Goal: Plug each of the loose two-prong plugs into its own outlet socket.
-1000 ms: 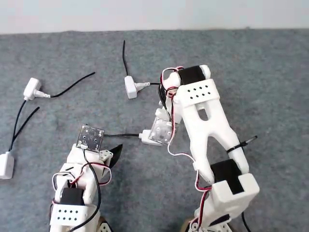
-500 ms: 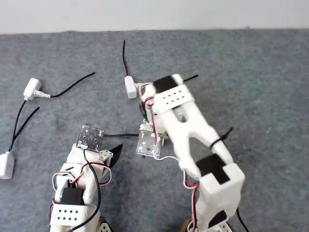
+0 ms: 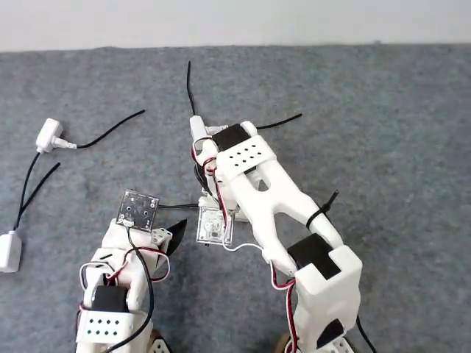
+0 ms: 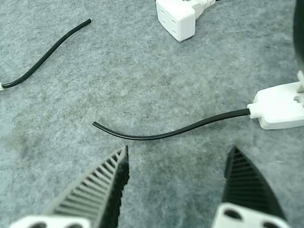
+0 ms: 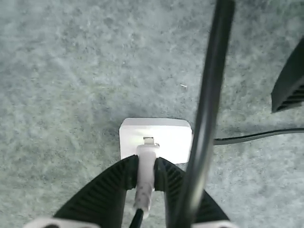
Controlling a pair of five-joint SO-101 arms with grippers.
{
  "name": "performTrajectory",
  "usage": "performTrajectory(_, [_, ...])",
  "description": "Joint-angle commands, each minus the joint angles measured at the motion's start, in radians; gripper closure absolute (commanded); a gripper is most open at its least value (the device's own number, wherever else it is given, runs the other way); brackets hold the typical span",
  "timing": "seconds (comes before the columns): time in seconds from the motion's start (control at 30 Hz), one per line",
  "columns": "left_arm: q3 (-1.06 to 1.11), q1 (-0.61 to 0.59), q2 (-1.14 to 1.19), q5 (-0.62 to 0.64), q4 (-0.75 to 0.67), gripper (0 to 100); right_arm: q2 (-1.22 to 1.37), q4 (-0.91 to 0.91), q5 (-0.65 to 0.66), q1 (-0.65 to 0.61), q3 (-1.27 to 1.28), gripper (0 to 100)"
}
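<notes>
While the left hand (image 4: 179, 151) gapes empty, the right hand (image 5: 146, 166) pinches, apparently, a slim white plug (image 5: 145, 152).

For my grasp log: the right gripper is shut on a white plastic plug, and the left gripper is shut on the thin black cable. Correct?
Not quite. The right gripper is shut on the white plastic plug, but the left gripper is open and empty. The left wrist view shows the thin black cable lying loose on the grey carpet, untouched.
</notes>
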Motion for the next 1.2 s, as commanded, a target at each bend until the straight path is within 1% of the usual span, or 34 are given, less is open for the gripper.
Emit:
performTrajectory(0.0, [-0.010,-0.006,-0.002,-0.005,0.006,68,-0.004,-0.028,0.043,-0.005,-0.006,98.7])
performTrajectory(0.33, [-0.010,-0.006,-0.002,-0.005,0.006,68,-0.004,-0.031,0.041,-0.004,0.020,98.7])
performTrajectory(0.67, [-0.010,-0.006,-0.002,-0.005,0.006,68,-0.012,-0.031,0.041,0.058,0.020,98.7])
performTrajectory(0.97, [-0.010,-0.006,-0.002,-0.005,0.006,68,-0.002,-0.024,0.041,0.054,0.035,98.7])
performTrajectory(1.17, [-0.010,-0.006,-0.002,-0.005,0.006,68,-0.002,-0.090,0.041,0.058,0.124,98.7])
